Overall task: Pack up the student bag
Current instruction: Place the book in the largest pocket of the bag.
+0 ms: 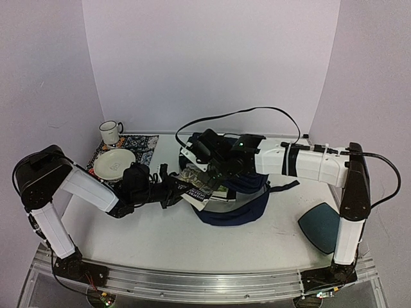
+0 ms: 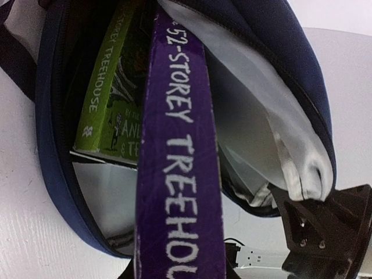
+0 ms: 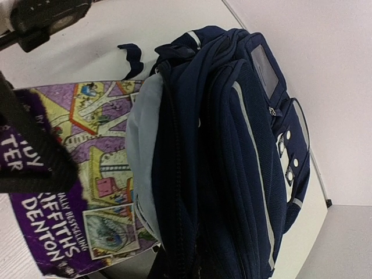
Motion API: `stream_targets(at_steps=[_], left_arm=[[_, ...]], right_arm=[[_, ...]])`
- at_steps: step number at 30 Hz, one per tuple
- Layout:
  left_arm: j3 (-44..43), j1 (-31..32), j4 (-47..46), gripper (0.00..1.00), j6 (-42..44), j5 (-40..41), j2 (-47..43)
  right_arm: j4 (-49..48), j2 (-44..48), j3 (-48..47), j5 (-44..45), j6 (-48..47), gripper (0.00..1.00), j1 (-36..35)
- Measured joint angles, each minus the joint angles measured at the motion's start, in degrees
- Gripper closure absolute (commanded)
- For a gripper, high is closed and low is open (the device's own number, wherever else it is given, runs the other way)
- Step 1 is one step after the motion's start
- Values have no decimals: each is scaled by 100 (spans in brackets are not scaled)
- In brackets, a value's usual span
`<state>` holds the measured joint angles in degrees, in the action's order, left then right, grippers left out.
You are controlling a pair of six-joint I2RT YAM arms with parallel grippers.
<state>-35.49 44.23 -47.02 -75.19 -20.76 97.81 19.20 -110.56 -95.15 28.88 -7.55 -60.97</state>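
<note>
The student bag [image 1: 241,208] lies on the surface [image 1: 160,237] at the centre, slightly right of the middle, with its open mouth turned left toward the left arm. The left end effector [image 1: 168,186] is placed just left of that mouth and appears to be clamped on a purple book [image 2: 180,174], although its fingers are hardly seen in any view. The coming move is judged to turn on 1 relation: the book's long axis is aimed rightward, straight from the left end effector into the opening, so a push along that axis is what insertion calls for. The left arm is the nearer to the mouth on the book's side. The right end effector [image 1: 207,168] is set at the far rim of the opening, seemingly to keep it spread, but it cannot be told whether it is pressed together on the fabric or merely hooked there. In the left wrist view the inside is shown: the pale lining [image 2: 256,99], a green book [image 2: 110,87] standing within, and the purple spine crossing the rim. Little of that is seen by the right wrist camera, where the outside of the bag, its piping and front patch are given instead, with the purple cover lying against the mouth. The top view shows both arms meeting there.
</note>
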Motion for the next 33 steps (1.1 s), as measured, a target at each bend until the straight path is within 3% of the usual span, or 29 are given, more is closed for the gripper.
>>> stream_targets(at_steps=[16, 19, 22, 27, 33], left_arm=[[-603, 515, -363, 100, -282, 1664, 736], [-763, 625, -480, 95, -205, 1978, 962], [-819, 721, -615, 85, -110, 2217, 1116], [-781, 859, -751, 52, 36, 2501, 1179], [-507, 1038, -941, 30, 517, 2818, 1079]], right_arm=[[-117, 2, -10, -555, -11, 100, -432], [-139, 16, 6, -533, -5, 100, -432], [-159, 56, 73, -494, -7, 100, -430], [-276, 162, 274, -479, -7, 100, -445], [-389, 251, 384, -442, -7, 100, -481]])
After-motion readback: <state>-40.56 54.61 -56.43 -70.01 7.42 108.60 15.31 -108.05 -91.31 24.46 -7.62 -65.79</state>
